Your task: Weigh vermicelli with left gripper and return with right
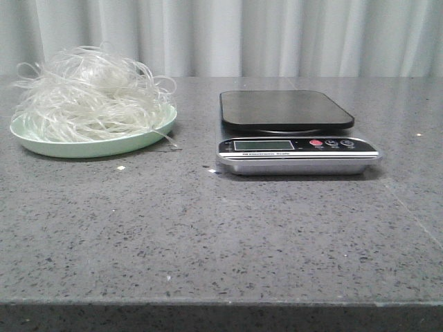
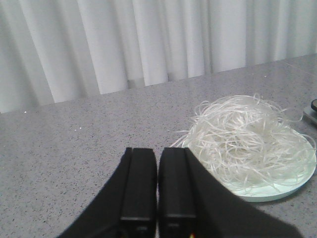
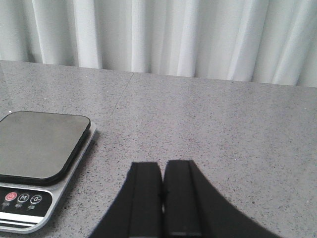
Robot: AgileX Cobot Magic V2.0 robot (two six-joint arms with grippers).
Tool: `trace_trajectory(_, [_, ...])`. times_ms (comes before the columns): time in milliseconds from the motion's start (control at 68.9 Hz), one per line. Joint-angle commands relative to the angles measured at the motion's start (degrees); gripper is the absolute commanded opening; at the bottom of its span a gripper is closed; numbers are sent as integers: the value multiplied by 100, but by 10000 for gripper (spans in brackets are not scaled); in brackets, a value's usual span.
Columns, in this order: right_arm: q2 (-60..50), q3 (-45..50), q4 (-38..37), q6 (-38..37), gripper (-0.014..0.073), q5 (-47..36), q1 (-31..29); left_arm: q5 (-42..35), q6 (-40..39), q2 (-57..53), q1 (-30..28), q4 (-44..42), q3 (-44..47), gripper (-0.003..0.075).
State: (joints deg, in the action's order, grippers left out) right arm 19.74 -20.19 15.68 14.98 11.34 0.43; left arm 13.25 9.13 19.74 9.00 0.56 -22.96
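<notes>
Nearest the front camera: grey speckled stone counter (image 1: 208, 235), its bare front edge running across the bottom of the view.

Item 1: loose whitish tangle of thin translucent vermicelli strands (image 1: 90, 93), lying heaped on a pale green round plate (image 1: 48, 146) at the left rear of the counter. Stray loops are sticking up and out over the rim; one strand is trailing off the plate's right edge onto the counter. In the left wrist view the same vermicelli (image 2: 247, 141) is filling the plate (image 2: 292, 191).

Item 2: silver digital kitchen scale with a black rounded-rectangle weighing platform (image 1: 285, 111), sitting to the right of the plate and apart from it. The platform is carrying nothing. Its front panel is showing a small display (image 1: 263, 145) and a red round button (image 1: 316, 143) beside two dark ones. The scale (image 3: 42, 163) is also appearing in the right wrist view.

Item 3: black boxy left tool (image 2: 157, 183), fingers pressed together, gripping nothing, hovering just beside the plate.

Item 4: black boxy right tool (image 3: 162, 196), fingers likewise together and holding nothing, positioned near the scale over bare counter.

Backdrop: white pleated curtain (image 1: 277, 34) hanging behind the counter.
</notes>
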Motion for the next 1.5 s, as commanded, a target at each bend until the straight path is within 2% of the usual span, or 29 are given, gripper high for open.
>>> trace_trajectory(0, [27,-152,-30,-2,151,-420,-30,-460,-56,40,-7,45,-153,137])
trace_trajectory(363, [27,-152,-30,-2,151,-420,-30,-460,-56,40,-7,192,-143,137])
trace_trajectory(537, [27,-152,-30,-2,151,-420,-30,-436,-56,-178,-275,461,-13,137])
trace_trajectory(697, [27,-152,-30,-2,151,-420,-30,-436,-56,-801,-578,461,454,137])
trace_trajectory(886, [27,-152,-30,-2,151,-420,-30,-478,-56,-1489,-604,432,1238,137])
trace_trajectory(1133, [27,-152,-30,-2,151,-420,-30,-1325,-56,-2129,-604,443,2350,137])
trace_trajectory(1191, [27,-152,-30,-2,151,-420,-30,-1116,-56,-2118,-604,454,2347,137])
trace_trajectory(1481, [38,-152,-30,-2,151,-419,-30,-1144,-56,-2118,-604,454,2358,137])
